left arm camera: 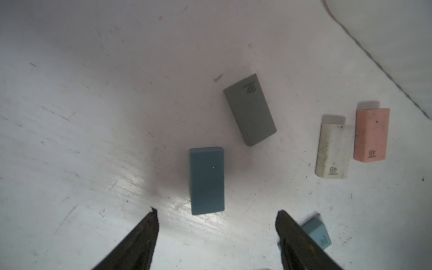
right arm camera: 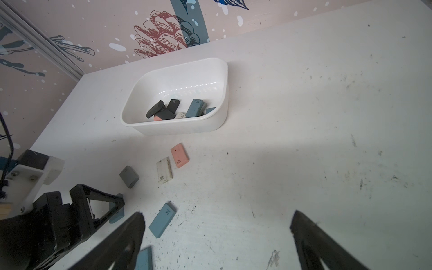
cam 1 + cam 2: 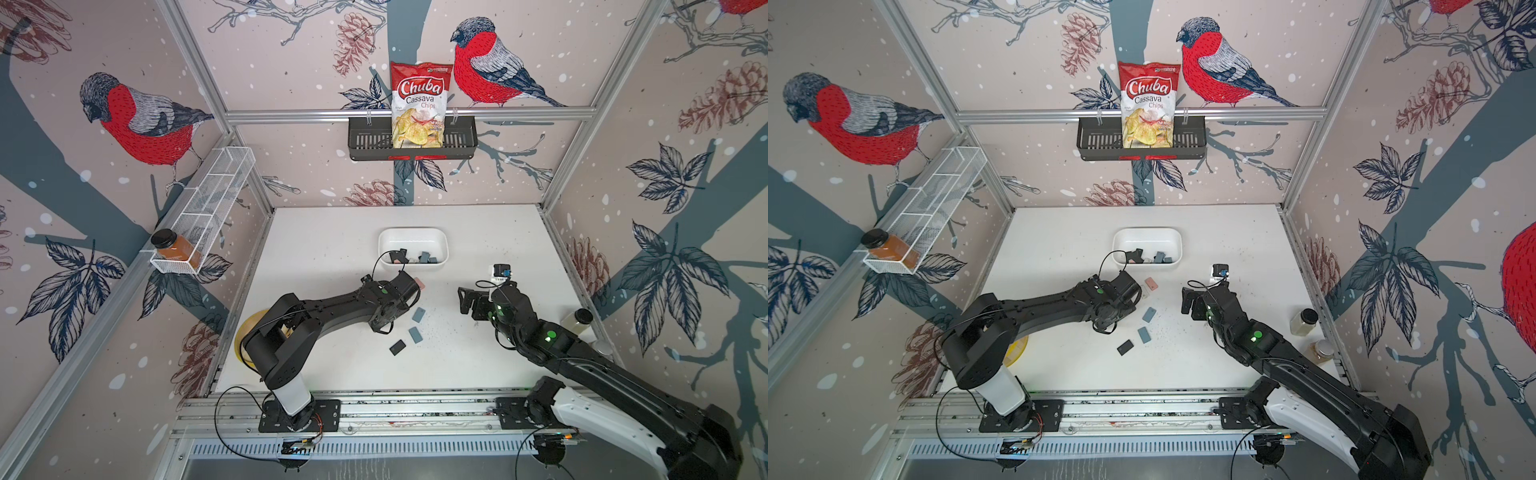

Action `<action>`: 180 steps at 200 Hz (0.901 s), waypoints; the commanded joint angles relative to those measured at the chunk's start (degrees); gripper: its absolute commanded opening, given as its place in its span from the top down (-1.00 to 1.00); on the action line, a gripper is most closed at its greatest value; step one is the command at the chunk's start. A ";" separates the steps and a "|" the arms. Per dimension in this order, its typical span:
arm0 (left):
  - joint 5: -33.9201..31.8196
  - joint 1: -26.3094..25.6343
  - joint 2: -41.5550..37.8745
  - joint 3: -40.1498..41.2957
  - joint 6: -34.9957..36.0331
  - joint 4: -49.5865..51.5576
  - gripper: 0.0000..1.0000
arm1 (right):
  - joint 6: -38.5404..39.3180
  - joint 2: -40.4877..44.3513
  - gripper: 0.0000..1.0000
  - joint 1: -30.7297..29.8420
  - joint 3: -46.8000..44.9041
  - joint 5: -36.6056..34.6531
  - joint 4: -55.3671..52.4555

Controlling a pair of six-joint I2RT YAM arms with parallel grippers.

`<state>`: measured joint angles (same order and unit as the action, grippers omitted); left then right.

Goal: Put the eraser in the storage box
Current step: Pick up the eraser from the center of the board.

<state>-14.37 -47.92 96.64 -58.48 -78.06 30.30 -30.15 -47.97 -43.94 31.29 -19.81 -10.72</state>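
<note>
Several erasers lie loose on the white table. A dark blue eraser (image 1: 207, 180) lies flat just beyond the tips of my left gripper (image 1: 216, 211), which stands open above it with nothing between its fingers. Around it are a grey eraser (image 1: 250, 109), a white eraser (image 1: 333, 152), a pink eraser (image 1: 371, 135) and a light blue eraser (image 1: 318, 236). The storage box (image 3: 444, 245), a white tub, sits further back and holds several erasers. My right gripper (image 2: 217, 215) hangs open over bare table to the right, near the light blue eraser (image 2: 162, 219).
A black eraser (image 3: 397, 347) and another blue eraser (image 3: 415, 334) lie nearer the front. A small black-and-white camera sits on my right arm. Bottles (image 3: 1304, 320) stand at the right edge. On the walls hang a black basket (image 3: 361, 139) with a chips bag and a wire rack (image 3: 216, 187).
</note>
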 commanded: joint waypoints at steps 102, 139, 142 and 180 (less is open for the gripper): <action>-1.29 1.05 3.52 -0.99 1.54 2.02 -0.23 | 0.05 -0.11 -1.00 -0.09 -0.44 1.27 2.06; -0.92 1.69 4.16 -1.12 2.34 1.87 -0.12 | 0.09 -0.29 -0.99 -0.09 -0.43 1.27 2.18; -0.82 1.77 4.20 -1.19 2.35 1.79 -0.10 | 0.09 -0.29 -0.99 -0.09 -0.44 1.27 2.17; -0.04 1.87 4.92 -1.36 2.97 1.25 0.04 | 0.08 -0.29 -0.99 -0.05 -0.43 1.35 2.17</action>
<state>-14.76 -46.19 101.16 -59.33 -75.99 30.63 -30.09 -48.27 -43.99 30.87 -18.74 -10.33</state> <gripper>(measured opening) 0.490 0.997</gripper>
